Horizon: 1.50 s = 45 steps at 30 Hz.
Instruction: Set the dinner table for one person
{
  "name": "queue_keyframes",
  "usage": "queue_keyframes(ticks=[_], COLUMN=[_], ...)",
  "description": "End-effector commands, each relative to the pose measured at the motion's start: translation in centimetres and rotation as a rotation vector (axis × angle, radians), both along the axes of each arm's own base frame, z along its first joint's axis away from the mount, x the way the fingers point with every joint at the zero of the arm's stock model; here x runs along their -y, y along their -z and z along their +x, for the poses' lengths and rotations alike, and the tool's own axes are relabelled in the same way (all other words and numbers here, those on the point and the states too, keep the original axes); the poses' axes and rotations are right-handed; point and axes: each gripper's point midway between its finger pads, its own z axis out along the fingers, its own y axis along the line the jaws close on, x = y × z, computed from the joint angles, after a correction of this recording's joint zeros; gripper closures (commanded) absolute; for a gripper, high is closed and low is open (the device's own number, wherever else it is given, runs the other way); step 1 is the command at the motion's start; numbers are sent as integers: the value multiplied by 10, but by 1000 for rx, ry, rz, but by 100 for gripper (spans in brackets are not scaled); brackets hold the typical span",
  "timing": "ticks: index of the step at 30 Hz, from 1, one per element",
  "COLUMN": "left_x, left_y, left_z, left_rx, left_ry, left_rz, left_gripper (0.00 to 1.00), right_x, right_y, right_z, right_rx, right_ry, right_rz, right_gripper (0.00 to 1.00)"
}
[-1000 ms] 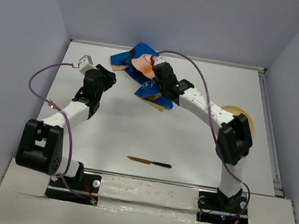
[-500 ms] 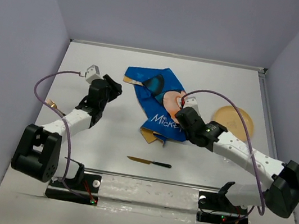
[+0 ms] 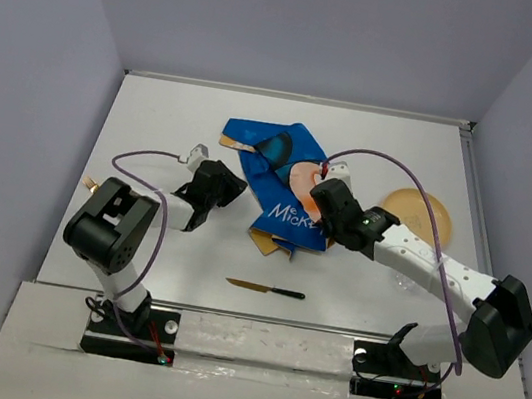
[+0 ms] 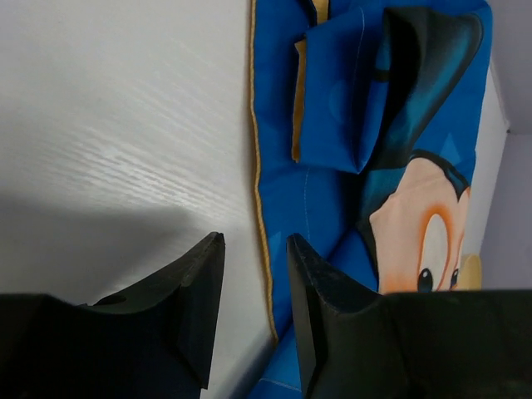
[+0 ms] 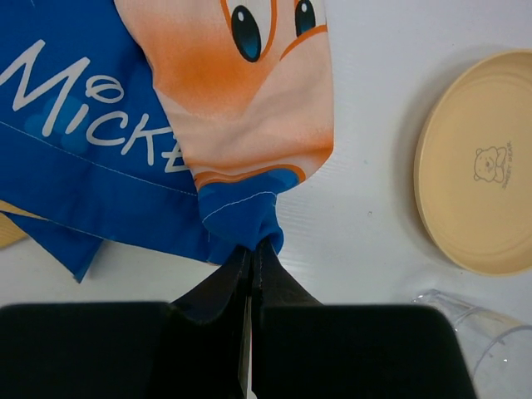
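Note:
On the white dinner table (image 3: pixel 385 153) a blue Mickey Mouse placemat (image 3: pixel 286 167) lies crumpled, partly folded over itself. My right gripper (image 3: pixel 321 193) is shut on a bunched corner of the placemat (image 5: pixel 108 166); the pinch shows in the right wrist view (image 5: pixel 252 245). At the mat's left edge my left gripper (image 3: pixel 236 185) stands low over the table. Its jaws (image 4: pixel 256 245) are open, and the yellow-trimmed edge of the placemat (image 4: pixel 332 191) runs between them without being pinched.
A tan plate (image 3: pixel 420 216) lies to the right of the mat and shows in the right wrist view (image 5: pixel 482 166). A clear glass (image 5: pixel 470 328) stands near it. A knife (image 3: pixel 265 289) with a black handle lies near the front edge.
My right gripper has dragged the placemat from the back of the table toward the middle, spreading it somewhat. My left arm has folded down, and its gripper has moved right to the mat's left edge.

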Motion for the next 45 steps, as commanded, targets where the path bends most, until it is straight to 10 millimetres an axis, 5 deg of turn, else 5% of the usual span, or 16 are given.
queue_keyframes(ticks=[1,10,27,34,35,40,41,44,45], left_x=[33,47,47,27,22,-21,-30,-63,-75], left_y=[-48,-32,-15,-19,-21,-69,-105,-159,-204], left_z=[36,56,81,83,84,88,87,84,73], left_rx=[112,74,60,102,110,246,324,428,529], left_ry=[-50,-104,-181,-215,-220,-225,-223,-249,-245], left_rz=[-213,-293,-304,-301,-301,-238,-241,-169,-133], left_gripper=[53,47,53,100,100,100,100,100,100], right_x=[-17,-27,-29,-26,-25,-21,-19,-13,-7], right_y=[-25,-21,-20,-23,-24,-48,-59,-87,-109], right_z=[20,16,11,10,10,15,19,29,35], right_rx=[74,54,49,59,64,129,160,230,281], right_ry=[-8,-51,-74,-65,-60,-26,-9,29,57], right_rz=[86,129,150,160,157,189,196,212,227], right_gripper=[100,100,100,100,100,100,100,100,100])
